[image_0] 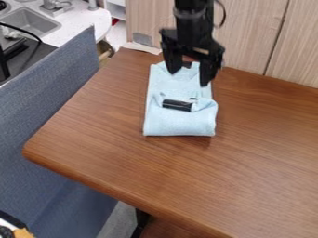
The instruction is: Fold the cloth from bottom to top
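Just beyond the middle of a brown wooden surface (118, 139) lies a light blue cloth (180, 123), a tall, narrow shape running from the far edge toward the camera. Its near end is doubled over: a flap lies on the lower part, with a smooth, straight fold at the near side and a rumpled upper border. At that border rests a short, dark, bar-like object (177, 105), too blurred to identify. The far part of the cloth is flatter and reaches up beneath the gripper.

From the top edge, a black robot arm (194, 23) hangs down with its gripper (188, 78) over the cloth's far end. The fingers (207, 74) are spread wide, with nothing visibly held; whether their tips touch the fabric, one cannot tell. Behind stands a pale wood-panelled wall (255, 37). To the left are a blue-grey padded partition (37, 111) and, farther back, a sink (29, 22) with a faucet (55, 4)
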You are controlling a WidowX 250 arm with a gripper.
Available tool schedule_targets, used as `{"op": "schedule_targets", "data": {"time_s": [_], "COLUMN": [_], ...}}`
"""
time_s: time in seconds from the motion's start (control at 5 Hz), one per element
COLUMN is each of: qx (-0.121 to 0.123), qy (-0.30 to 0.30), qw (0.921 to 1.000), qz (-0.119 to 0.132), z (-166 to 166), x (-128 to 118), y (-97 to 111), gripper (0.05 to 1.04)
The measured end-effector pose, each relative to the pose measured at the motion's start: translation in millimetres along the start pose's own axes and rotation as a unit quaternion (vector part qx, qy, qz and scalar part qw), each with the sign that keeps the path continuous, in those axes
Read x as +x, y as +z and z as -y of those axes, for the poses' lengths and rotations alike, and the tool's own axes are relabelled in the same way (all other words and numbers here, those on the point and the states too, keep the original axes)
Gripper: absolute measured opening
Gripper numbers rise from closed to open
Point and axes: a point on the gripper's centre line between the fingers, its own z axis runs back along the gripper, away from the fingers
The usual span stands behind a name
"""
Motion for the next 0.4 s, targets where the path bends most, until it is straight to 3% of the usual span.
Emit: {"op": "schedule_targets", "data": {"time_s": [0.2,0.4], "qx": [-0.014,-0.012], "qy": [-0.011,-0.010], "qw": [0.9998,0.9998], "qz": [0.010,0.012], "z": [6.2,3.3], "x": [-9.2,-8.8], "y": [14.5,16.0], "gripper": [1.001,1.001]}}
